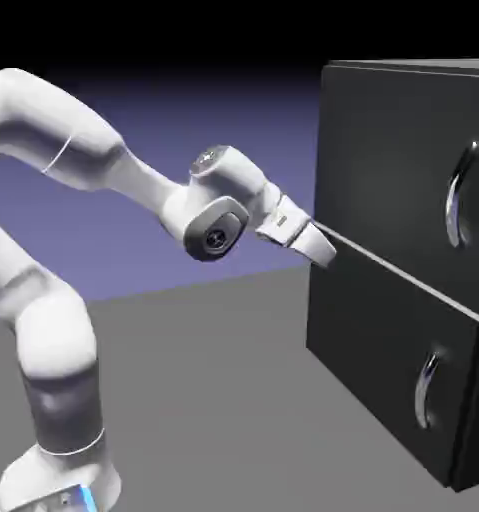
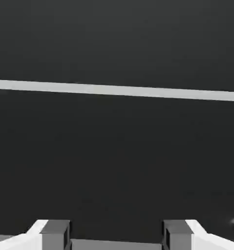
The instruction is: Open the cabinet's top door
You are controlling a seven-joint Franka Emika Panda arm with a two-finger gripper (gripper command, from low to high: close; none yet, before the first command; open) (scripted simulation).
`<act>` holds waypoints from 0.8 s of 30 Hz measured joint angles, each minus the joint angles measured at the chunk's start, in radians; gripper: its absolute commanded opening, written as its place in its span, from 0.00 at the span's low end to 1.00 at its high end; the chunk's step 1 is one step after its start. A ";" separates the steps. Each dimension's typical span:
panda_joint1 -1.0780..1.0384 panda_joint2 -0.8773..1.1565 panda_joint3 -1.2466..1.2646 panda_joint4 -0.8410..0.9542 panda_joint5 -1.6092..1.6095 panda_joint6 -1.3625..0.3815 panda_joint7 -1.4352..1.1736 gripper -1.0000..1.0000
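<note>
Cabinet: the black cabinet [image 1: 403,260] stands at the right of the exterior view on the grey table [image 1: 213,400], its front turned toward the arm.
Top door: the top door [image 1: 408,175] lies flush and closed, its curved silver handle [image 1: 461,195] near the panel's far right edge.
Seam: a pale line [image 1: 403,272] runs between the top door and the lower panel [image 1: 393,370], which carries its own handle [image 1: 425,388].
Gripper: the gripper [image 1: 323,250] sits at the cabinet's near left edge, level with that seam and well apart from the handle.
Fingers: in the hand view the two grey fingertips [image 2: 55,233] stand spread wide with nothing between them.
Hand view: black panel fills it, the pale seam [image 2: 117,90] crossing above the middle.
Room: bare table lies open below the arm [image 1: 103,165] and left of the cabinet.
</note>
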 measured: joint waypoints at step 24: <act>0.365 -0.156 -0.437 0.252 -1.044 0.017 -0.404 0.50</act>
